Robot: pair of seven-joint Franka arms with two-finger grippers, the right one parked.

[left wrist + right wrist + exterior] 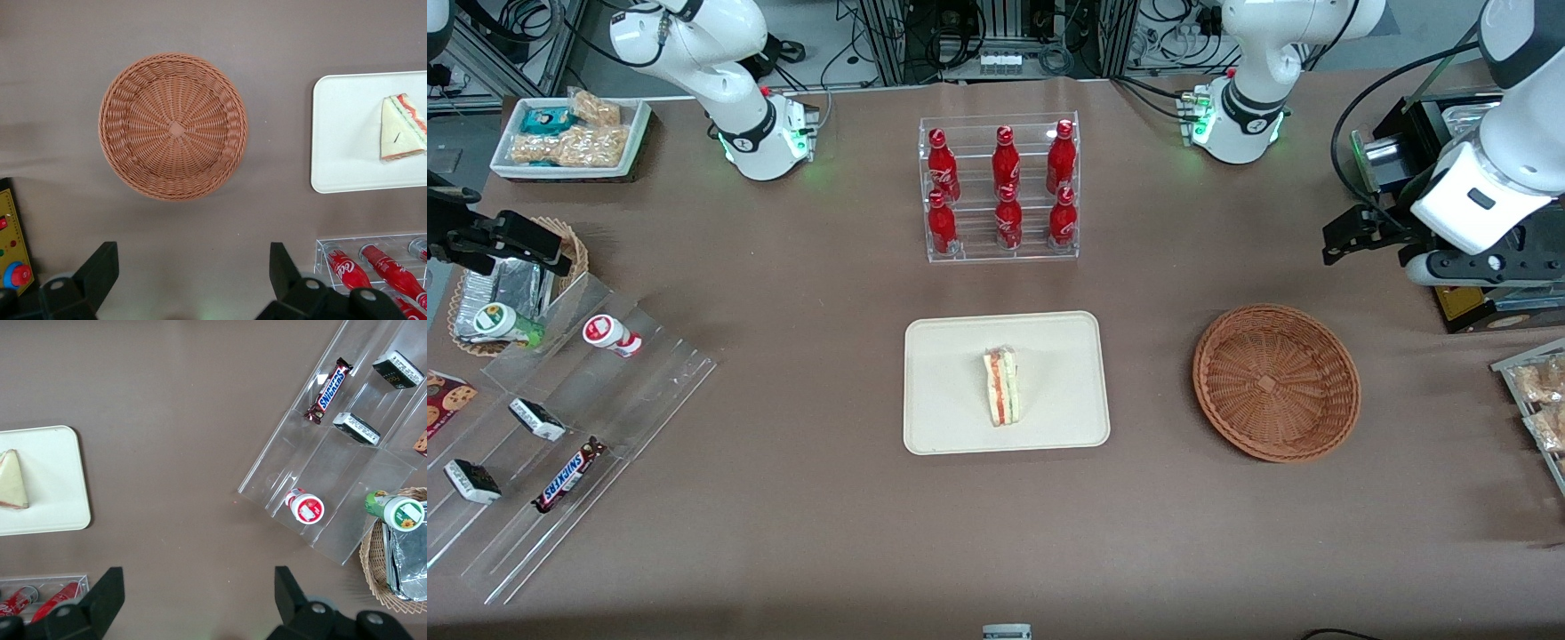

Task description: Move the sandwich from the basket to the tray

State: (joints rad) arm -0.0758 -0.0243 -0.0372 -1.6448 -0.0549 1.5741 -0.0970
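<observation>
While the sandwich [1002, 386] lies on the tray [943, 427], roughly at its middle with bare cream surface on every side up to the low rim, the basket [1276, 382] sits hollow on the desk [800, 498] toward the working arm's end. A wide strip of brown desk separates basket from tray, and neither touches the other. Raised over the desk near the working arm's end, farther from the front camera than the basket, the tool [1356, 238] hangs with its fingers [100, 270] spread wide and nothing between them. A clear rack of red bottles [1000, 187] stands farther from the camera than the tray, with a band of desk between them.
</observation>
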